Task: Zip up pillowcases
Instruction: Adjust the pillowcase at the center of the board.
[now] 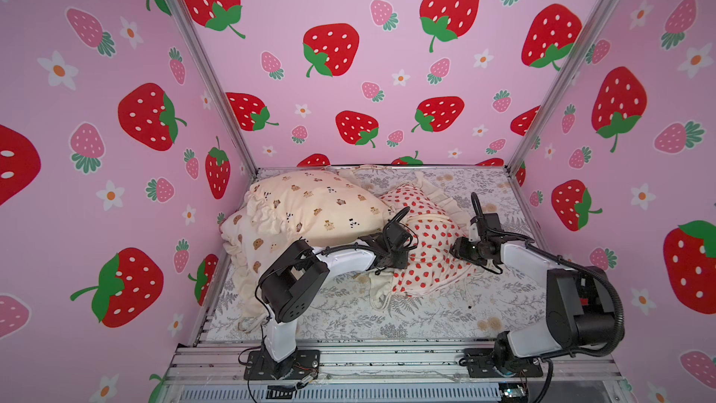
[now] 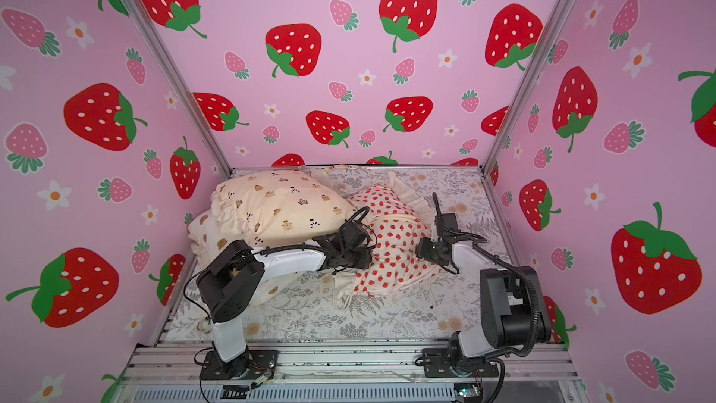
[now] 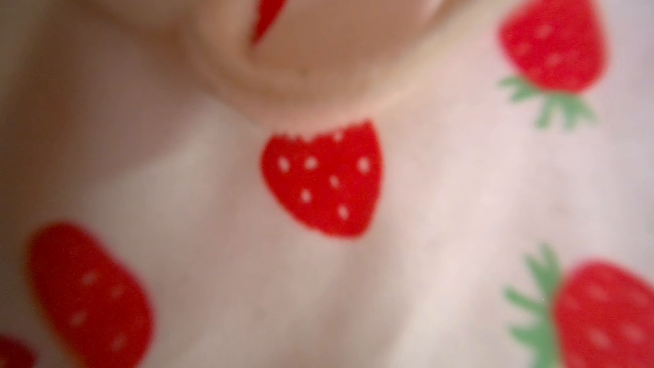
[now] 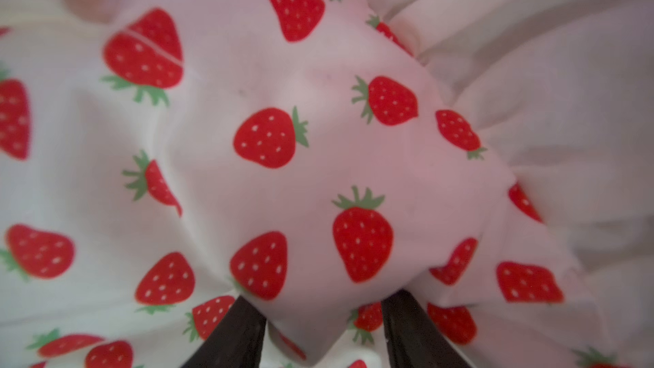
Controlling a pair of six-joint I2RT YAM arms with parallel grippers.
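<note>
**A:** Where has the strawberry pillowcase (image 1: 430, 242) got to?

**B:** It's in the middle of the desk, rumpled on the fern sheet (image 1: 426, 315), with its ruffle (image 1: 438, 195) toward the back wall. On the left it touches the bears-and-pandas pillowcase (image 1: 317, 203). That one lies on top of the bear-face pillowcase (image 1: 252, 244), over by the left wall.

**A:** And the arms?

**B:** Both are on the strawberry one. The right gripper (image 4: 320, 297) comes in from the right side. In its wrist view the two dark fingers (image 4: 240, 331) are half open around a bunched fold of the print.

**A:** What about the left gripper (image 1: 383, 265)?

**B:** It's nosed down into the near left edge of the same pillowcase, just beside the stacked pair. Its wrist view shows only blurred strawberry cloth (image 3: 322, 178), and from above the wrist covers the jaws. I cannot tell whether they are apart or together.
</note>
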